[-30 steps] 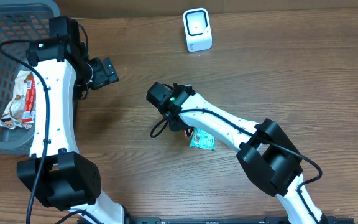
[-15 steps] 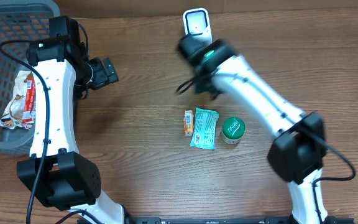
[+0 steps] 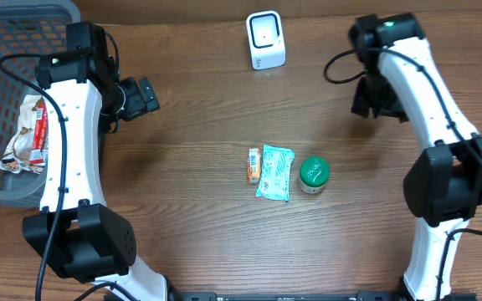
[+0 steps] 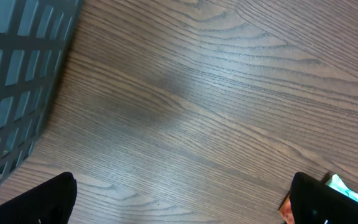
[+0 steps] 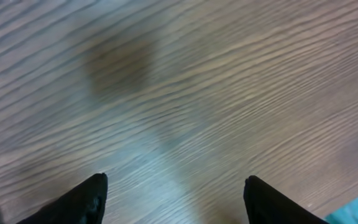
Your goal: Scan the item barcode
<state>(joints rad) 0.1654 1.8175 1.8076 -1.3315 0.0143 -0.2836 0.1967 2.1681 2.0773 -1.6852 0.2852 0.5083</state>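
Three items lie side by side mid-table: a small orange packet, a teal packet and a green-lidded jar. The white barcode scanner stands at the far edge. My right gripper hangs at the far right, well away from the items; in its wrist view the right gripper is open over bare wood. My left gripper sits beside the basket; in its wrist view the left gripper is wide open and empty, with the orange packet and teal packet just past its right finger.
A grey mesh basket fills the far left corner and holds a snack packet; the basket's wall shows in the left wrist view. The right arm's cable loops near the table's far right.
My right arm swung from over the items at mid-table up to the far right, its jaws widening, and the three items now lie uncovered. The left arm has not moved.
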